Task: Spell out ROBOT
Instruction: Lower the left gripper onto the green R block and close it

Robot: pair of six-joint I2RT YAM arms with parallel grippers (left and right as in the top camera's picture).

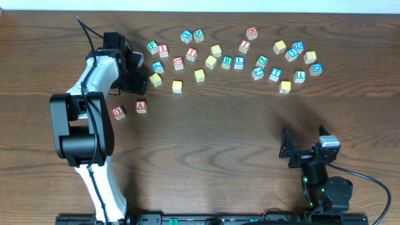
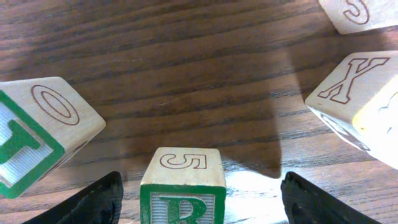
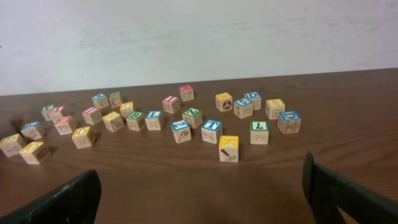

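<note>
– Overhead first: wide brown table (image 1: 250, 131). Left arm (image 1: 94, 87) reaching to the far left, right arm (image 1: 322, 181) folded at the near right.
– And the cubes (image 1: 239, 62)?
– Strewn in a band along the far side. Red-framed U (image 1: 119, 112) and A (image 1: 140, 106) set apart, nearer, just right of the left arm.
– Left gripper (image 2: 200, 186)?
– Down at the band's left end. Fingers (image 2: 93, 202) spread wide, one each side of the green R cube (image 2: 182, 196), gaps on both sides, gripping nothing. Upright, the R on the top face. X cube (image 2: 351, 93) off to the far right of it.
– Right gripper (image 1: 286, 149)?
– Spread full, holding nothing, well apart from every cube.
– Rest of the word?
– One yellow cube (image 1: 177, 86) at the band's near edge, another (image 1: 199, 75) just right of it. B and T in the band.
</note>
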